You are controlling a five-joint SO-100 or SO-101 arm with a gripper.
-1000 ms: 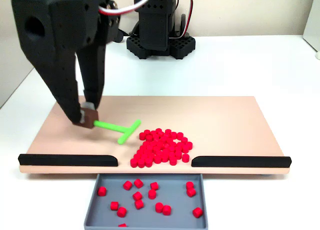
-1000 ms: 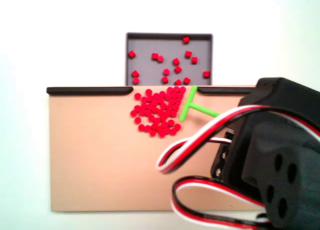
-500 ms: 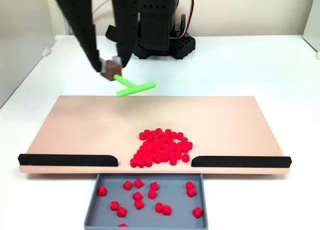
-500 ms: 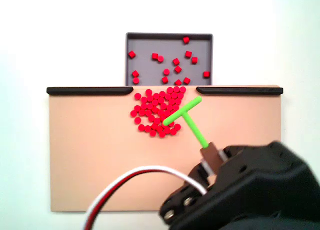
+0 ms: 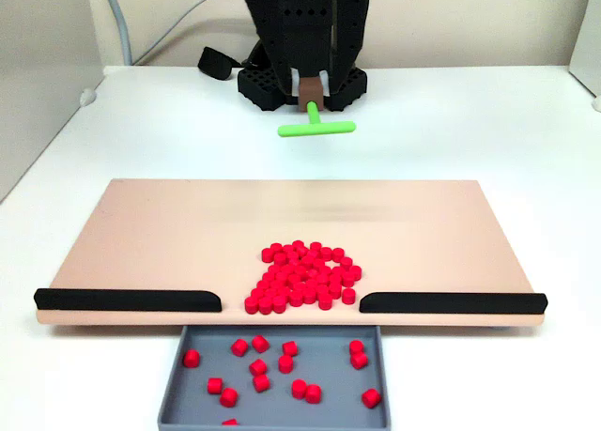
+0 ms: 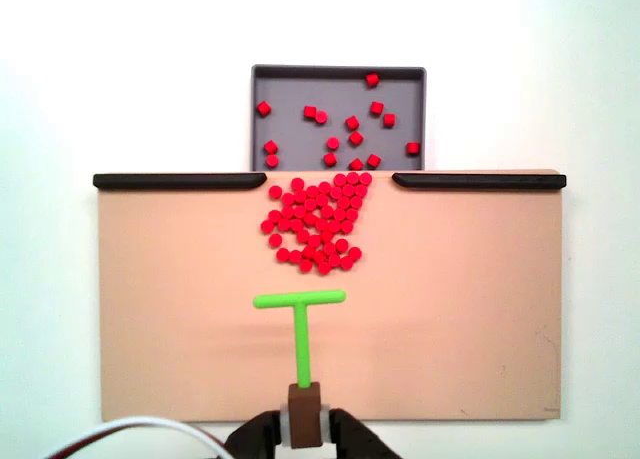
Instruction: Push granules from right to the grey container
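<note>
On the white surface (image 5: 470,121) lies one peach board (image 6: 160,309) with two black strips (image 5: 127,300), one grey tray (image 6: 290,94) at the gap between them, and one green pusher (image 6: 300,324) clamped by its brown handle in the gripper (image 6: 303,434). We judge the step to be lining up a stroke: the pusher's bar is held up off the board, well back from the pile, so the next move calls for lowering it and sweeping straight toward the gap. We count roughly forty-five granules (image 6: 315,224) heaped at the gap and about fifteen in the tray.
</note>
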